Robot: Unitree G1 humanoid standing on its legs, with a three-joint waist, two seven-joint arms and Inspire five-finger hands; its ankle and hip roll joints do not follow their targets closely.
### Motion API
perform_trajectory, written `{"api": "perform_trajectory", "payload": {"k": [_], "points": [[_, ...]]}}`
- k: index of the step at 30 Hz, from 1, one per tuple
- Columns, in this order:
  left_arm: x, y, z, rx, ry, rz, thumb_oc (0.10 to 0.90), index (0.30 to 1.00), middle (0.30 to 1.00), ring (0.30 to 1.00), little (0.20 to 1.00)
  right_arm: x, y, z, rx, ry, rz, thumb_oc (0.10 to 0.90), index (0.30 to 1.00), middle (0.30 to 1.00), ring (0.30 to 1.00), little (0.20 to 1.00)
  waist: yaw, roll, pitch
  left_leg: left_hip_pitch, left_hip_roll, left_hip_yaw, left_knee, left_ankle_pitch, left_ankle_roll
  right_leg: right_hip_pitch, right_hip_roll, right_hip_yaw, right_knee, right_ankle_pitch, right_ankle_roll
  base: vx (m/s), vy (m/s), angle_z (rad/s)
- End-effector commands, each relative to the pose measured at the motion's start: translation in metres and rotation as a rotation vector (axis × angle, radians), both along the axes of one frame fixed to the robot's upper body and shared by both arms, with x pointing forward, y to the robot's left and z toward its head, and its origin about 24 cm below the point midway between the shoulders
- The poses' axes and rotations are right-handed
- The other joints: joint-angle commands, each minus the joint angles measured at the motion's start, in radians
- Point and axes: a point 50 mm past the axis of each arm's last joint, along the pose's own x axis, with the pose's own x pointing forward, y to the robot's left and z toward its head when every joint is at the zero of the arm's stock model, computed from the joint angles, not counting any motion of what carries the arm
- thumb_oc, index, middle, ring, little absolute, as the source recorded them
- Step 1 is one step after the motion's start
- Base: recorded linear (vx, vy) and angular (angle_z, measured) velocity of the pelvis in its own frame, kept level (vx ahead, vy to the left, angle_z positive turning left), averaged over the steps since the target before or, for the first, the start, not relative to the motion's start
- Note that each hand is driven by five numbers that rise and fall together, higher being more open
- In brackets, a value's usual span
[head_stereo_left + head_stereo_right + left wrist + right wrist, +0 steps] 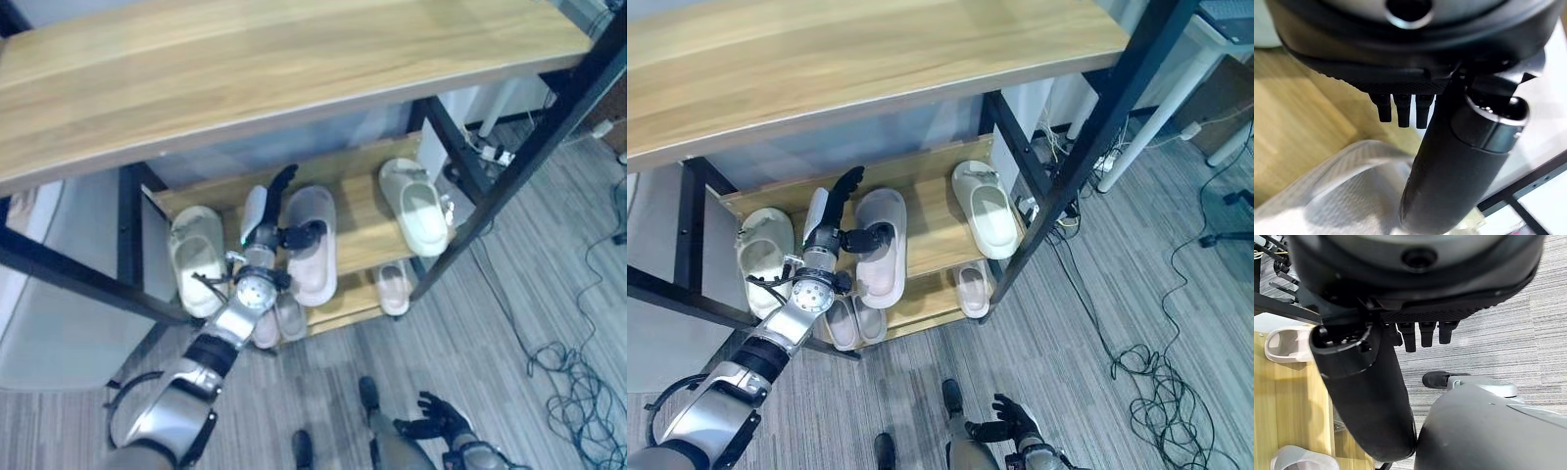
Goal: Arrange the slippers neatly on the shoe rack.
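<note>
On middle shelf (pixel 358 220): left hand (pixel 265 227) open, thumb tip on pink slipper (pixel 312 245), just right of palm, long axis front-to-back. Right hand (pixel 436 419) low, relaxed, well apart.

A lab or office room seems to be hosting this: grey plank floor (pixel 1136 294), loose cables (pixel 1161 387), white desk legs (pixel 1146 122) standing behind a wooden shoe rack (pixel 921 59).

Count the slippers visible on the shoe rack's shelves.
6: middle shelf, left slipper, centre slipper at the left robot hand, right slipper; lower shelf, a pair and one. Others may be hidden.
</note>
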Motion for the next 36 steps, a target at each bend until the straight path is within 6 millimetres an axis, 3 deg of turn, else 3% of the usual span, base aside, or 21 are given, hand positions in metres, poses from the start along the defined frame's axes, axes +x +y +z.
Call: {"api": "perform_trajectory", "payload": {"k": [1, 4, 5, 6, 18, 27, 34, 35, 36], "points": [[0.017, 0.012, 0.081, 0.077, -0.287, 0.038, 0.800, 0.900, 0.900, 0.900, 0.900, 0.010, -0.015, 0.009, -0.035, -0.058, -0.012, 0.800, 0.900, 0.900, 0.900, 0.900, 0.001, -0.009, 0.010, -0.090, -0.010, -0.014, -0.009, 0.069, -0.024, 0.100, -0.004, 0.010, 0.007, -0.134, 0.089, -0.01, 0.011, -0.06], [0.020, 0.017, 0.082, 0.118, -0.272, 0.057, 0.800, 0.900, 0.900, 0.900, 0.900, 0.011, -0.015, 0.010, -0.032, -0.068, -0.008, 0.800, 0.900, 0.900, 0.900, 0.900, -0.002, -0.012, 0.017, -0.091, -0.011, -0.013, -0.009, 0.068, -0.024, 0.094, -0.002, 0.014, 0.008, -0.131, 0.090, -0.01, 0.002, -0.05], [0.022, 0.017, 0.082, 0.136, -0.264, 0.053, 0.566, 0.549, 0.549, 0.549, 0.549, 0.011, -0.014, 0.010, -0.031, -0.073, -0.004, 0.800, 0.900, 0.900, 0.900, 0.900, -0.003, -0.014, 0.018, -0.092, -0.011, -0.015, -0.009, 0.069, -0.023, 0.094, -0.002, 0.014, 0.008, -0.130, 0.091, 0.00, -0.010, -0.04], [0.022, 0.017, 0.082, 0.137, -0.264, 0.052, 0.400, 0.300, 0.300, 0.300, 0.300, 0.011, -0.014, 0.010, -0.031, -0.073, -0.005, 0.800, 0.900, 0.900, 0.900, 0.900, -0.003, -0.014, 0.018, -0.092, -0.012, -0.015, -0.009, 0.069, -0.023, 0.094, -0.002, 0.014, 0.008, -0.130, 0.091, 0.01, -0.013, -0.04], [0.010, -0.007, 0.067, 0.044, -0.251, -0.068, 0.400, 0.300, 0.300, 0.300, 0.300, 0.000, -0.012, 0.005, -0.021, -0.045, -0.020, 0.800, 0.900, 0.900, 0.900, 0.900, 0.010, -0.016, 0.010, -0.035, -0.009, -0.027, -0.009, 0.057, -0.023, 0.152, 0.008, 0.005, 0.004, -0.155, 0.083, 0.01, -0.015, 0.01], [-0.023, -0.028, 0.042, -0.117, -0.234, -0.218, 0.400, 0.300, 0.300, 0.300, 0.300, -0.018, -0.014, -0.003, 0.000, 0.020, -0.092, 0.800, 0.900, 0.900, 0.900, 0.900, 0.027, -0.018, 0.016, 0.067, 0.019, -0.062, 0.021, 0.051, -0.045, 0.279, 0.027, -0.019, 0.019, -0.212, 0.047, 0.05, -0.072, 0.20], [-0.042, -0.037, 0.028, -0.213, -0.183, -0.313, 0.400, 0.300, 0.300, 0.300, 0.300, -0.025, -0.020, -0.005, 0.000, 0.045, -0.132, 0.800, 0.900, 0.900, 0.900, 0.900, 0.038, -0.041, 0.038, 0.026, 0.054, -0.071, 0.246, 0.028, -0.067, 0.344, 0.045, -0.032, 0.041, -0.244, 0.014, 0.04, -0.094, 0.22], [-0.046, -0.042, 0.023, -0.235, -0.158, -0.341, 0.400, 0.300, 0.300, 0.300, 0.300, -0.023, -0.024, -0.004, -0.014, 0.040, -0.150, 0.800, 0.900, 0.900, 0.900, 0.900, 0.058, -0.049, 0.053, -0.026, 0.028, -0.102, 0.333, 0.037, -0.058, 0.369, 0.044, -0.035, 0.045, -0.251, 0.004, 0.12, -0.088, 0.18], [-0.048, -0.044, 0.021, -0.235, -0.150, -0.356, 0.400, 0.300, 0.300, 0.300, 0.300, -0.024, -0.024, -0.004, -0.012, 0.042, -0.154, 0.800, 0.900, 0.900, 0.900, 0.900, 0.063, -0.054, 0.050, -0.044, 0.006, -0.109, 0.325, 0.015, -0.044, 0.378, 0.041, -0.035, 0.040, -0.255, 0.006, 0.13, -0.088, -0.02]]}}
